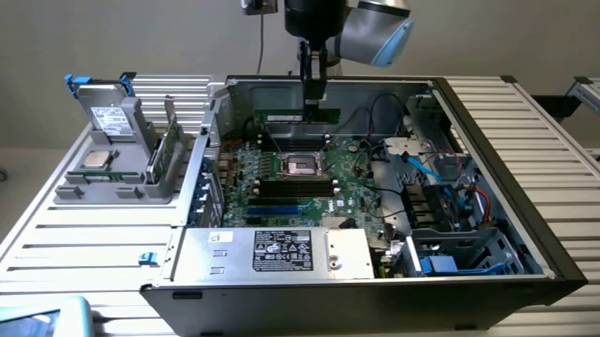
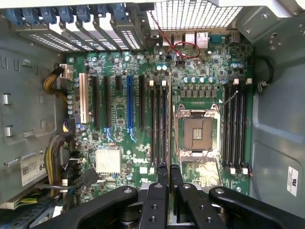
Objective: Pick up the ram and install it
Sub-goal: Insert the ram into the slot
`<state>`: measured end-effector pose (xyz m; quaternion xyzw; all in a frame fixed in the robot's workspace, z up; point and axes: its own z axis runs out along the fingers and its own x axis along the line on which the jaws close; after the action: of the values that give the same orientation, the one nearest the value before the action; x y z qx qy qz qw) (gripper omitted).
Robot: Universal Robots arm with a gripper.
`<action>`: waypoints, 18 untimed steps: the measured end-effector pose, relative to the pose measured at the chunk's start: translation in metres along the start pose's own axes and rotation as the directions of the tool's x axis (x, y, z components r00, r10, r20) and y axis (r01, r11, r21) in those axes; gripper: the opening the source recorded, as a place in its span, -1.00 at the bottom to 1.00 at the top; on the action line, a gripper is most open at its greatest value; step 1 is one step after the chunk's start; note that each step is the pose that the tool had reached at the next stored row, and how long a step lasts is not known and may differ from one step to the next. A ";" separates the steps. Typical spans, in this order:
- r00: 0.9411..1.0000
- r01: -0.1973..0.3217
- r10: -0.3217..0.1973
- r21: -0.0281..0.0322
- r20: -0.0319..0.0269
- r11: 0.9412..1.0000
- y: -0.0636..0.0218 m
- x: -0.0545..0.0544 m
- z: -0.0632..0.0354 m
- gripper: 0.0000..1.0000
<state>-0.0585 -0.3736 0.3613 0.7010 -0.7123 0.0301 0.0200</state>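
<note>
Green ram [image 1: 279, 115] pinched in my gripper [image 1: 314, 102], long edge down, parallel above memory slots [image 2: 159, 124]; I judge for alignment.

One gripper [image 1: 313, 102] and one ram [image 1: 279, 116]. One open computer case [image 1: 328, 309], with one motherboard [image 1: 352, 184], one processor socket [image 1: 302, 165] and one power supply [image 1: 272, 251]. At the case's nine o'clock, one grey holder [image 1: 103, 191] carries one drive [image 1: 114, 121], one processor chip [image 1: 97, 159] and one green stick [image 1: 168, 151].
</note>
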 end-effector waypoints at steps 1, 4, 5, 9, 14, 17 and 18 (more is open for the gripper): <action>1.000 0.000 0.000 0.000 0.000 1.000 0.0000 0.000 0.0018 -0.72; 1.000 0.000 0.000 0.000 0.000 1.000 0.0001 0.000 0.0074 -0.72; 1.000 0.000 0.000 0.000 0.000 1.000 0.0001 0.000 0.0092 -0.72; 1.000 0.000 0.000 -0.001 0.000 1.000 0.0002 0.002 0.0162 -0.72; 1.000 0.000 0.000 -0.003 0.000 1.000 0.0003 0.003 0.0253 -0.72; 1.000 0.000 0.000 -0.003 0.000 1.000 0.0004 0.003 0.0289 -0.72; 1.000 0.000 0.000 -0.004 0.000 1.000 0.0004 0.003 0.0289 -0.72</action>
<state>-0.0585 -0.3784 0.3326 0.7008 -0.7124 0.0289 0.0213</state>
